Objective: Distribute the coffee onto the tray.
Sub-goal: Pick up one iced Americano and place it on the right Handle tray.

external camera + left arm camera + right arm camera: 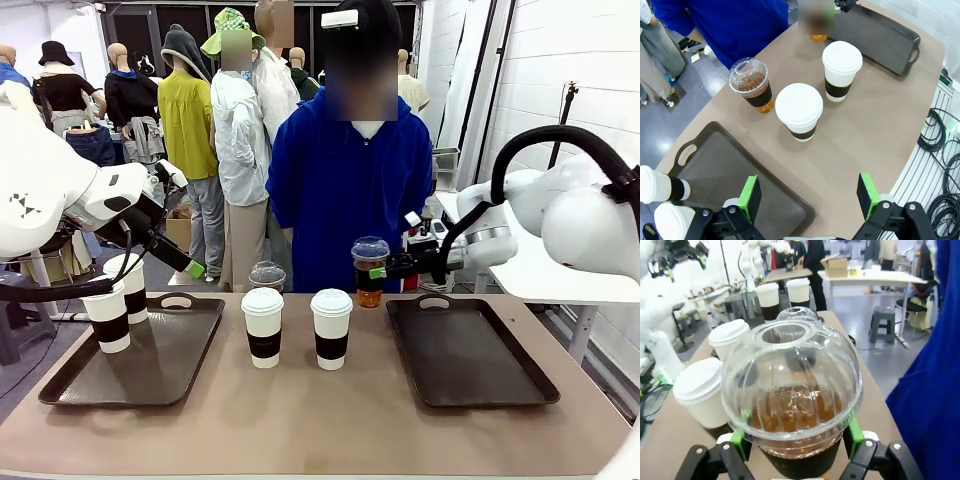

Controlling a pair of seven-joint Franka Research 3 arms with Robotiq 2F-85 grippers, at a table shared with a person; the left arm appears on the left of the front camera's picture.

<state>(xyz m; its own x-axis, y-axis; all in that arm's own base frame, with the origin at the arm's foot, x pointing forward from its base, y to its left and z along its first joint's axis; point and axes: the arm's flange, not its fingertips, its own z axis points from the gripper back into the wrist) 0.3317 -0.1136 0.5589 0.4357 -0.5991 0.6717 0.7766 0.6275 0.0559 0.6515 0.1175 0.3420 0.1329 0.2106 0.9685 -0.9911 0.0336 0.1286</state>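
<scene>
Right jaws clamp an iced coffee (370, 272) by the far rim of the right tray (470, 362); left jaws open.

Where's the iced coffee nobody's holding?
Front view, left of centre: the clear dome-lidded cup of brown iced coffee stands behind the left middle white paper cup.

Clear, glossy, ribbed plastic on the dome-lidded cup (790, 370) clasped in the right hand (797, 434), matt green pads (855, 432) against it. Beside that hand, matt white paper cups (710, 410) with smooth lids (697, 380), dull brown sleeves (770, 310). Beneath the left hand (810, 195), dark faintly glossy tray (730, 165) on matt tan bench (865, 130).
</scene>
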